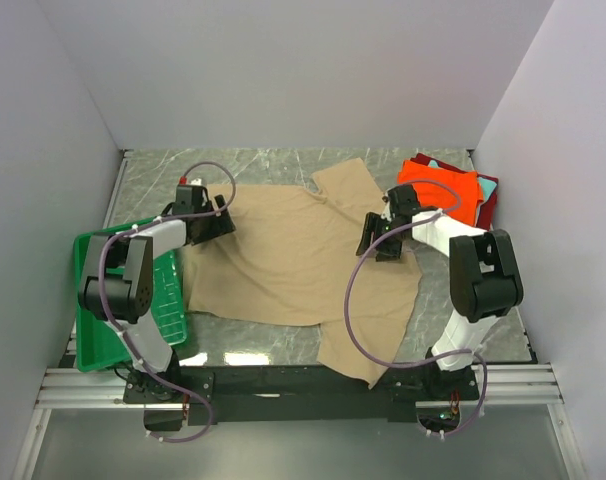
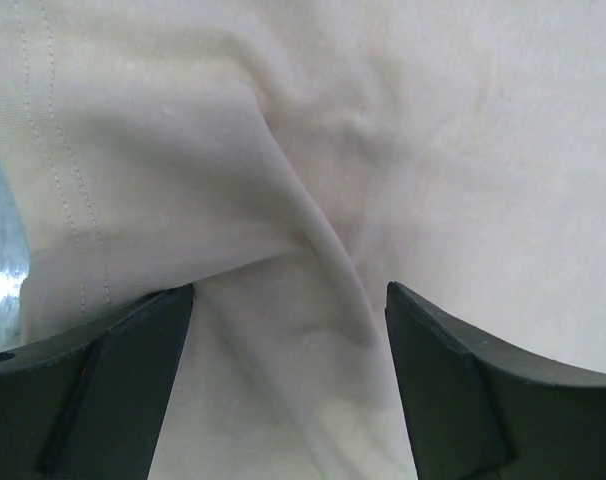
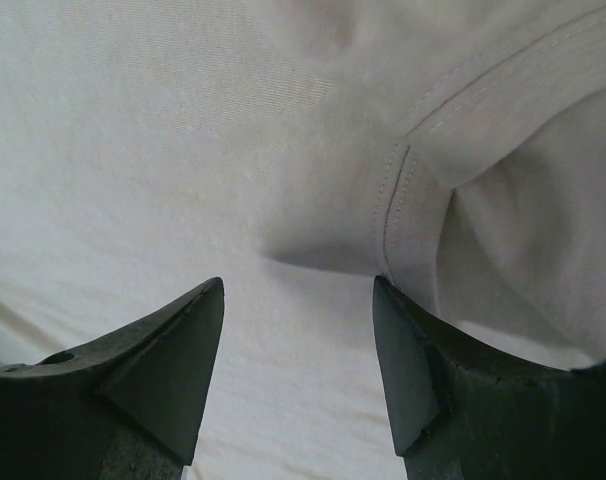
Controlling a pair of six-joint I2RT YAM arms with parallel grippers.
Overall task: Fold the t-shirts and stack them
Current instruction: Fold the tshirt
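A large tan t-shirt (image 1: 293,262) lies spread on the marble table, one sleeve toward the back, one toward the front. My left gripper (image 1: 223,222) is open, low over the shirt's left edge; the left wrist view shows a raised fold of tan cloth (image 2: 313,240) between the fingers (image 2: 133,370). My right gripper (image 1: 373,240) is open over the shirt's right part, near a stitched seam (image 3: 393,200). A folded orange t-shirt (image 1: 443,188) lies on top of dark red (image 1: 489,200) and teal folded shirts at the back right.
A green plastic tray (image 1: 103,310) sits at the left, partly under the left arm. White walls enclose the table on three sides. Purple cables loop from both arms over the table.
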